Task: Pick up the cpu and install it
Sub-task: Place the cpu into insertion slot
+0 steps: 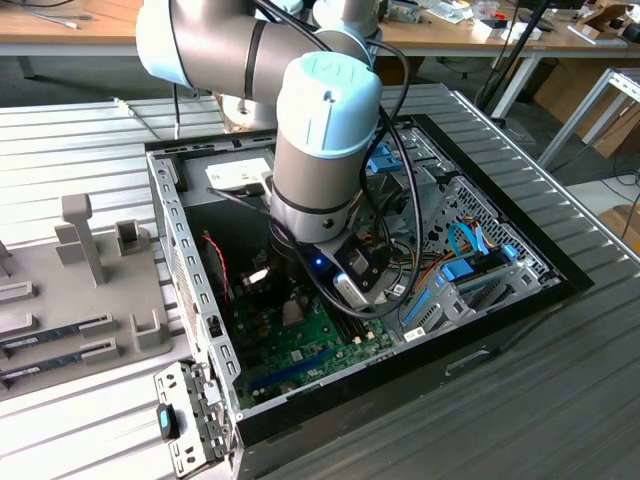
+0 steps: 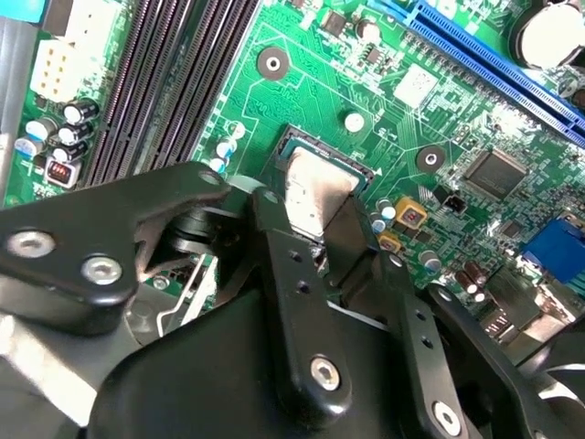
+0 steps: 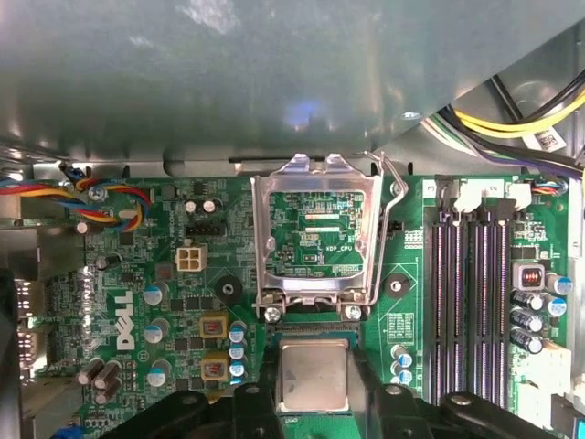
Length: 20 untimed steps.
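Observation:
The cpu [image 2: 315, 187] is a small square chip with a silvery top. It lies flat in the socket frame [image 2: 291, 135] on the green motherboard [image 2: 302, 87]. My gripper [image 2: 313, 219] is shut on the cpu, with one black finger [image 2: 274, 229] on each of two opposite edges. In the first wrist view the cpu [image 3: 313, 375] sits between the fingers [image 3: 259, 389], just below the raised metal load plate [image 3: 315, 240]. In the exterior view the arm [image 1: 320, 150] reaches down into the open computer case [image 1: 175, 230] over the motherboard [image 1: 300, 345].
Dark memory slots [image 3: 475, 293] run beside the socket. A lever wire [image 3: 395, 197] stands up at the load plate. Coloured cables [image 3: 512, 123] and a drive cage [image 1: 480, 245] fill the case's far side. A grey tray [image 1: 70, 300] with memory sticks [image 1: 60, 335] lies at the exterior view's left.

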Each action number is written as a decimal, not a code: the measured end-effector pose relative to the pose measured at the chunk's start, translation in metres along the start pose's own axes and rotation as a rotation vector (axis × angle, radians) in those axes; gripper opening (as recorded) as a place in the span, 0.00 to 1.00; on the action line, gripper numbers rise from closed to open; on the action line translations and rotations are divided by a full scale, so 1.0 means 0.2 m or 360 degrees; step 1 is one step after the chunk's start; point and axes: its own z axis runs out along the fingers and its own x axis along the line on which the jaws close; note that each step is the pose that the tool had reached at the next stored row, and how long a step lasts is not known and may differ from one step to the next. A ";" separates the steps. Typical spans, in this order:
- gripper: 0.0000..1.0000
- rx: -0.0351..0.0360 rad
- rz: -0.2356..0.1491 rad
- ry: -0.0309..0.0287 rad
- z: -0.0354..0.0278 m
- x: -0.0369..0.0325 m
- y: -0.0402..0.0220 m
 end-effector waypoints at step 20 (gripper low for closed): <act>0.11 -0.0054 -0.0001 0.00686 -0.107 -0.228 0.014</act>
